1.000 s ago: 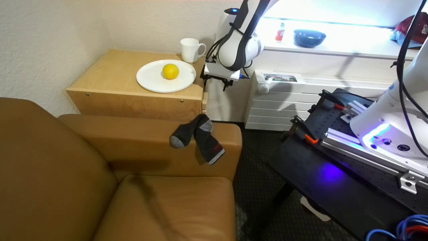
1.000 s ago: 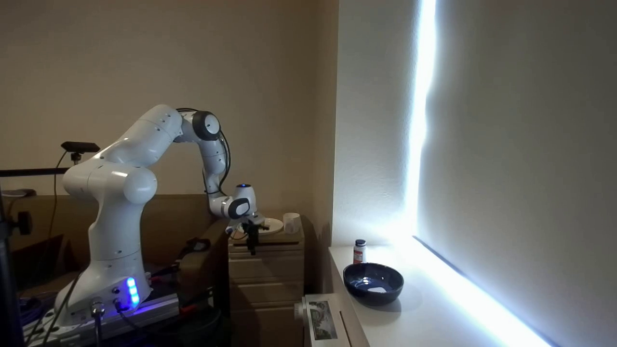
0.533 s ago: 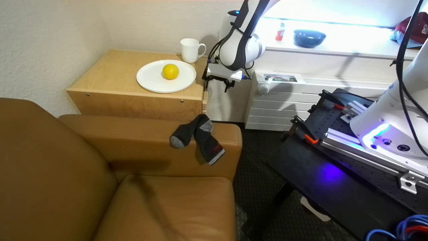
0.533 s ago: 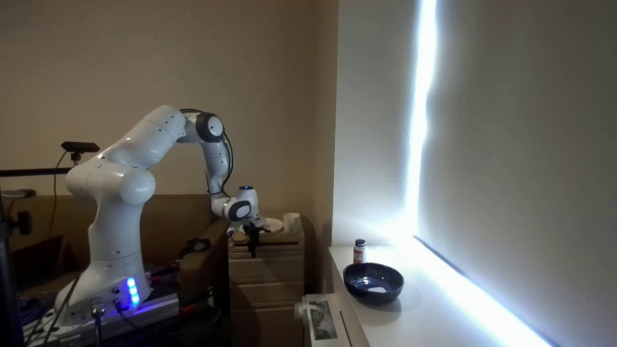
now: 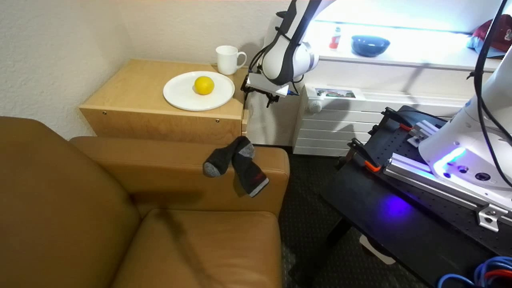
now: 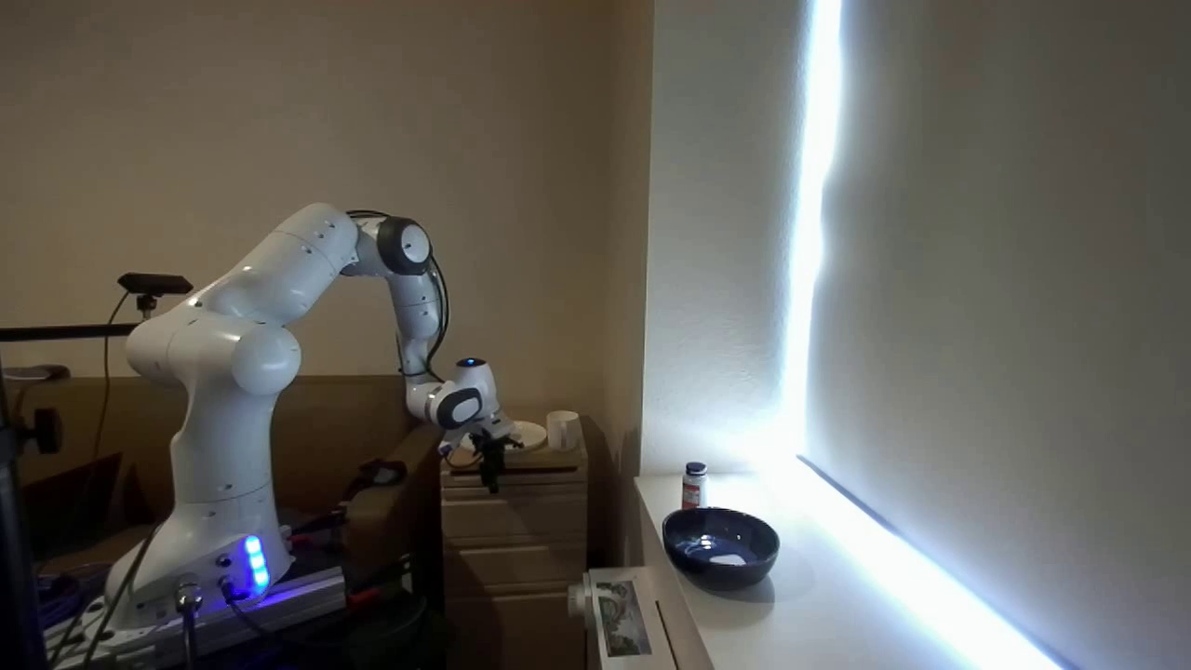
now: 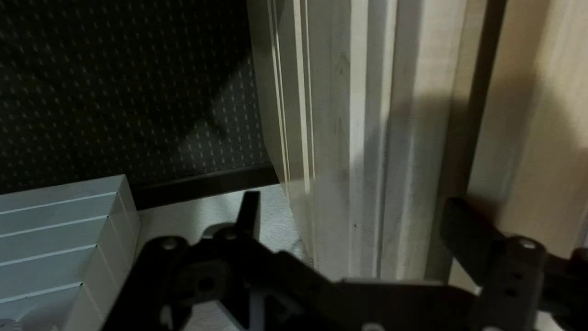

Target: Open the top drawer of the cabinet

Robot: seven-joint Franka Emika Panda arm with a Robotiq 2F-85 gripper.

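The light-tan wooden cabinet (image 5: 160, 124) stands behind the sofa arm, and its stacked drawer fronts show in an exterior view (image 6: 515, 521). The shallow top drawer (image 6: 549, 478) lies just under the cabinet's top and looks shut or nearly so. My gripper (image 5: 257, 100) is at the front upper edge of the cabinet, pointing down; it also shows in an exterior view (image 6: 493, 470). In the wrist view the gripper (image 7: 356, 216) is open with nothing held. One finger is at the dark gap beside the top drawer (image 7: 427, 115); contact cannot be told. The other finger is off over the wall side.
A white plate (image 5: 180, 98) with a yellow ball (image 5: 204, 85) and a white mug (image 5: 227, 60) stand on the cabinet close to the wrist. A brown sofa (image 5: 160, 156) with dark socks (image 5: 240, 160) is in front. A white radiator (image 5: 336, 128) is beside the cabinet.
My gripper shifts slightly away from the cabinet, then moves back a little toward it and tilts slightly. It stays open. The drawer shows no clear movement.
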